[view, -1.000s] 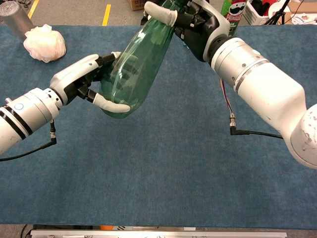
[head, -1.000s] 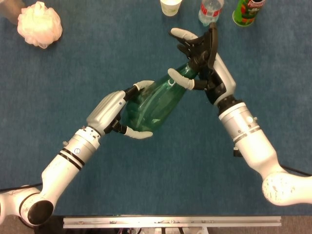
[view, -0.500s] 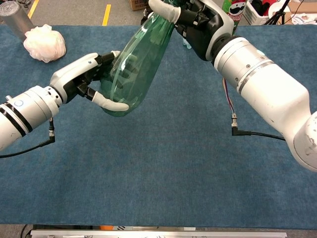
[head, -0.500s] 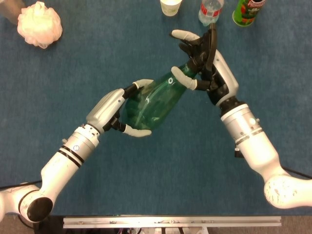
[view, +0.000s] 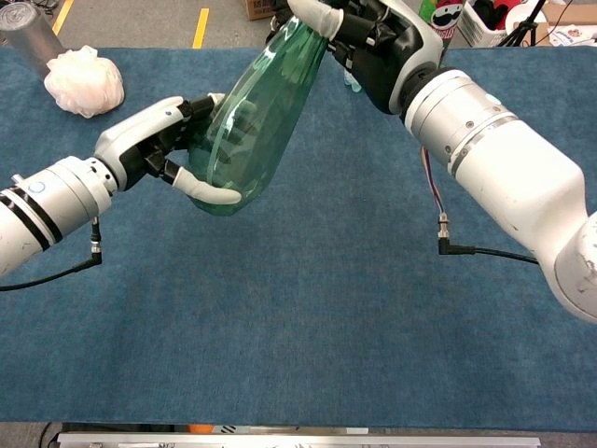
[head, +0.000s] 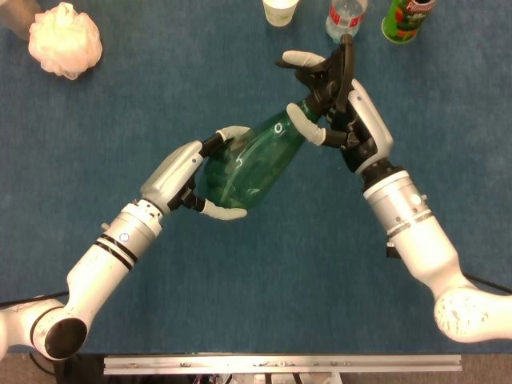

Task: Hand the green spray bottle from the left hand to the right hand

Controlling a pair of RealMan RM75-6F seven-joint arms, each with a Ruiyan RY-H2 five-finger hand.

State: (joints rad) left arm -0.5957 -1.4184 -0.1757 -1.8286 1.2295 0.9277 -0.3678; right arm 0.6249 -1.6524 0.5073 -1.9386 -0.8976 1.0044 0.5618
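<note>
Your table [head: 120,104], covered in blue cloth, fills both views, though its far edge is cut off in the head view and its near corners run out of frame in the chest view. Your right arm [view: 504,177] comes in from the lower right and is cropped at the shoulder; your left arm [head: 104,264] enters from the lower left, likewise cropped.

The green spray bottle [head: 252,164] hangs above the table, tilted, its broad base toward the left and its neck toward the right. Your left hand [head: 180,180] grips the base, with fingers curled over the top and bottom of the body; the palm is hidden behind the hand's grey back. Your right hand [head: 336,104] meets the bottle at the neck: one pale-tipped finger lies across the shoulder of the bottle and others stand spread above it. The spray head and trigger are lost among the dark fingers, and in the chest view the top edge cuts that area off, so you cannot tell whether this hand truly grips the neck.

Far left lies a pale mesh bath sponge [head: 64,38]. Along the far edge stand a white cup [head: 280,11], a clear water bottle [head: 346,18] and a green canister [head: 406,19], all cropped at the top.
</note>
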